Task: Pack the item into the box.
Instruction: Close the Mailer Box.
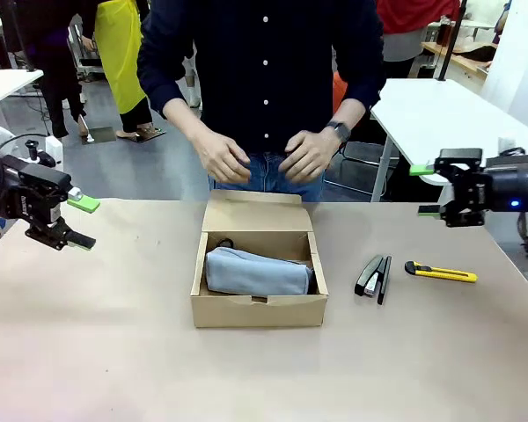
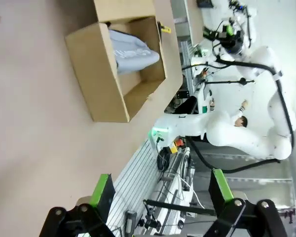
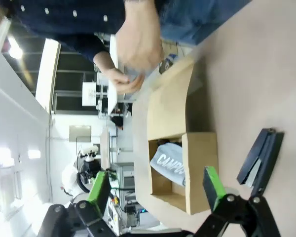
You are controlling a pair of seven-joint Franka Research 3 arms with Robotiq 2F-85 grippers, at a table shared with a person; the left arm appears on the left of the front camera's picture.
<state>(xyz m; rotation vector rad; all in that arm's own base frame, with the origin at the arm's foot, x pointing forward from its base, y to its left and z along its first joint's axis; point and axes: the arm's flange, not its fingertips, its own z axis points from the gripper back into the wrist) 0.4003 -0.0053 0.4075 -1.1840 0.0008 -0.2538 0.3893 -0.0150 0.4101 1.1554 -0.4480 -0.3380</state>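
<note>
The light-grey pouch (image 1: 257,271) lies inside the open brown cardboard box (image 1: 259,309) at the table's middle, its lid flap (image 1: 258,211) tilted back toward the person. White lettering shows on the pouch (image 3: 168,166) in the right wrist view; the pouch (image 2: 133,49) also lies in the box (image 2: 106,79) in the left wrist view. My left gripper (image 1: 81,221) hovers open at the table's left edge, well clear of the box. My right gripper (image 1: 427,190) hangs open at the far right, holding nothing. The person's hands (image 1: 264,158) hover just behind the lid.
A black stapler (image 1: 373,276) and a yellow utility knife (image 1: 440,272) lie right of the box. The brown tabletop (image 1: 114,352) is bare in front and to the left. White tables stand behind the person.
</note>
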